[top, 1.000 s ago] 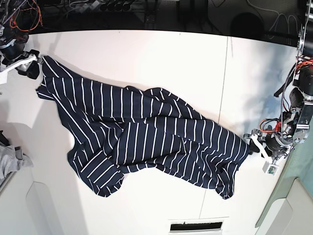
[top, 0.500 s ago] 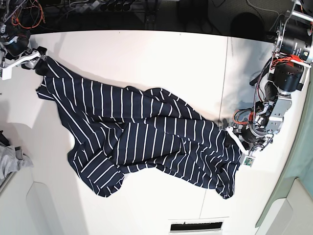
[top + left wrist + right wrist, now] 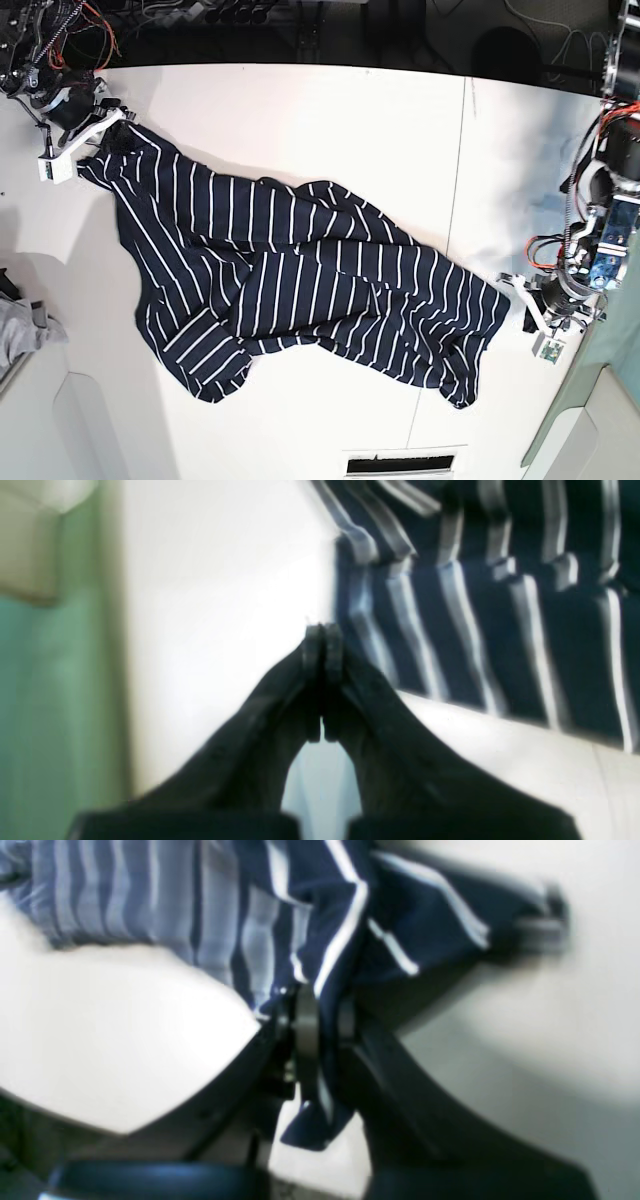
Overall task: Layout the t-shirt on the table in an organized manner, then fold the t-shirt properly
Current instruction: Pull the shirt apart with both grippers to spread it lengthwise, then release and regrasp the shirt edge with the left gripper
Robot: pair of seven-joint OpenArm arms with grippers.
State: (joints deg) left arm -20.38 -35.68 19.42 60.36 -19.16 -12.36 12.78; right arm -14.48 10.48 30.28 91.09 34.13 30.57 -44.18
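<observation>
T-shirt [image 3: 300,285] lies crumpled in a diagonal band across the white tabletop [image 3: 300,120], from the far corner on the base view's left toward the near side on its right; folds overlap at mid-body, so sleeves and collar cannot be picked out.

Right end effector [image 3: 315,1010]: clenched on a bunch of striped fabric, a small tail of cloth hanging below the fingers. The wrist view is blurred, and the part of the garment gripped is hard to make out. In the base view it sits at the shirt's far corner [image 3: 85,125].

Left end effector [image 3: 322,645]: fingers pressed together with nothing between them, just beside the shirt's edge, tips apart from the cloth. Base view places it [image 3: 545,320] off the hem.

Grey cloth [image 3: 25,330] is cut off at the frame edge.
</observation>
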